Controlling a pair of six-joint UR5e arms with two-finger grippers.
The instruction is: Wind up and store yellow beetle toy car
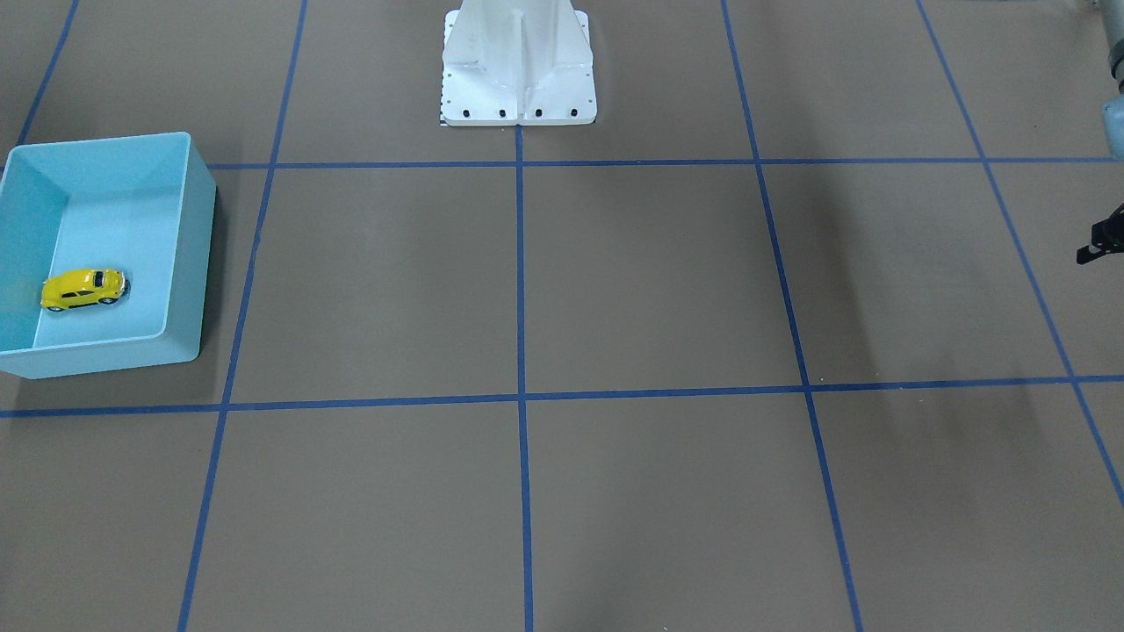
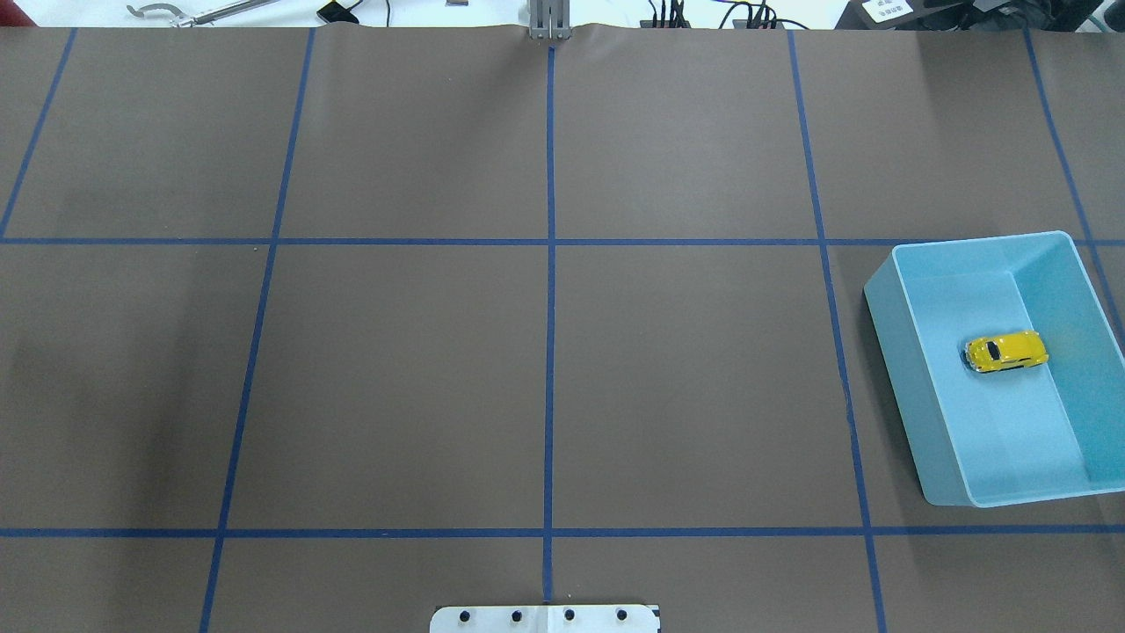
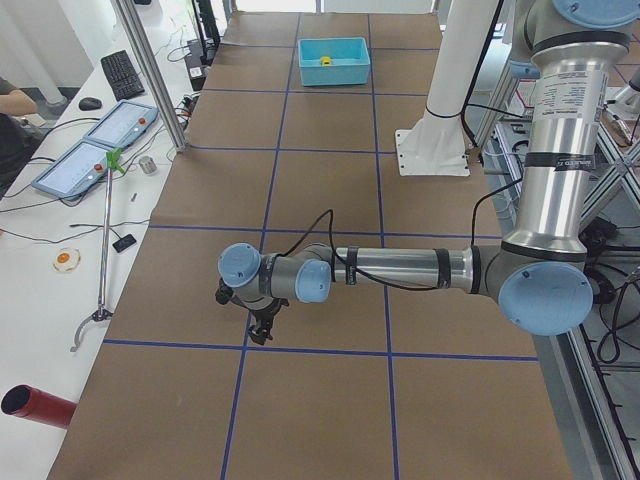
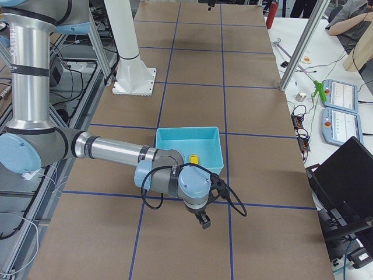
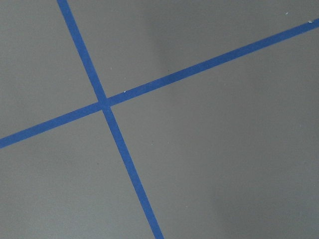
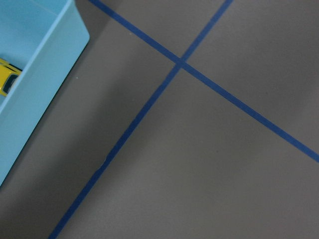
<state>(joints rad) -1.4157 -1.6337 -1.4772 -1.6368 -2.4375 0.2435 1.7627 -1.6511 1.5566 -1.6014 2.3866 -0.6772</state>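
Note:
The yellow beetle toy car [image 1: 83,289] [image 2: 1006,351] stands on its wheels inside the light-blue bin [image 1: 186,263] [image 2: 896,352], against one long wall. It is a small yellow spot [image 3: 325,61] [image 4: 194,158] in the side views, and its tip [image 6: 7,74] shows in the right wrist view. My left gripper [image 1: 1098,246] [image 3: 260,328] hangs over bare table far from the bin; only a dark part of it shows, so I cannot tell its state. My right gripper [image 4: 204,221] hovers above the table just outside the bin [image 4: 217,156], and I cannot tell its state.
Blue tape lines divide the brown table into squares. The white robot pedestal [image 1: 518,70] [image 2: 545,618] stands at the table's middle edge. A side bench carries control tablets [image 3: 95,150], a keyboard and cables, with a person's arm [image 3: 15,100] beside it.

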